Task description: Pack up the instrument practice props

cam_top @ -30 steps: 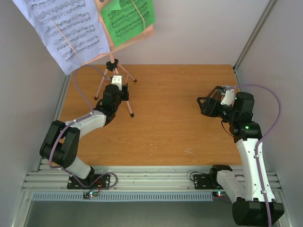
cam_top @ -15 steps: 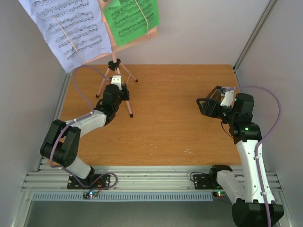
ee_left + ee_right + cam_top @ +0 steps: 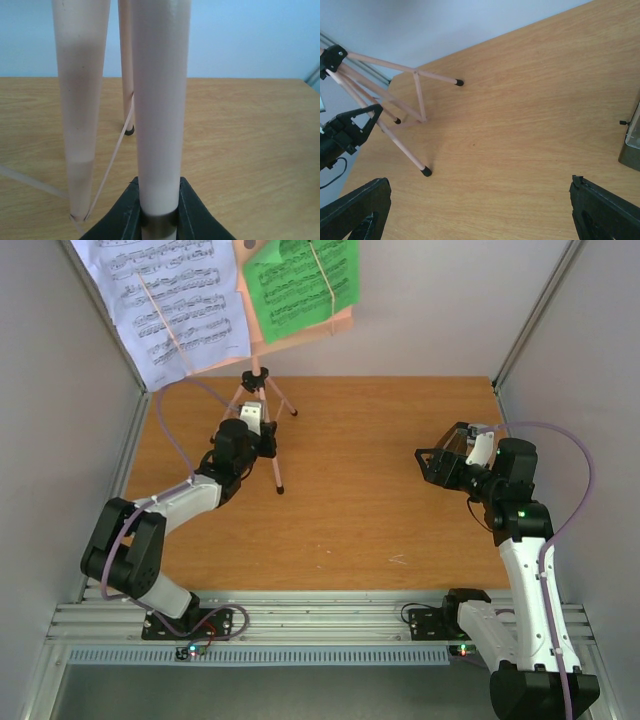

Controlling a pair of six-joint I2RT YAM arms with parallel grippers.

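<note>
So, starting from our side of the table [image 3: 380, 540]: the right gripper [image 3: 432, 466] hangs over the right half of the wood with its jaws spread wide and nothing in them. At the right edge of its wrist view we get a sliver of the metronome [image 3: 632, 140], dark base and clear cover. It sits just beside that gripper and apart from it.

A bit further out on the left, the left gripper [image 3: 158, 186] is clamped tight on one leg [image 3: 159, 90] of the pink music stand [image 3: 258, 392], partway down the leg, with the other two legs splayed out behind it. The stand is at the far left of the table. Whether all three feet are planted, we can't tell.

Way at the back and up high, the stand's desk carries the white sheets [image 3: 190, 290] and the green sheet [image 3: 305, 280], pinned under thin tan strips [image 3: 160, 318].

Our read: we're on the stand step, grip made, nothing packed yet. The next move means handling a top-heavy thing by one skinny leg, so go slow and watch that it doesn't swing or tip. The paper probably wants to come off before any folding. The free right gripper could steady the upper part. We don't see any box or bag to pack into.
</note>
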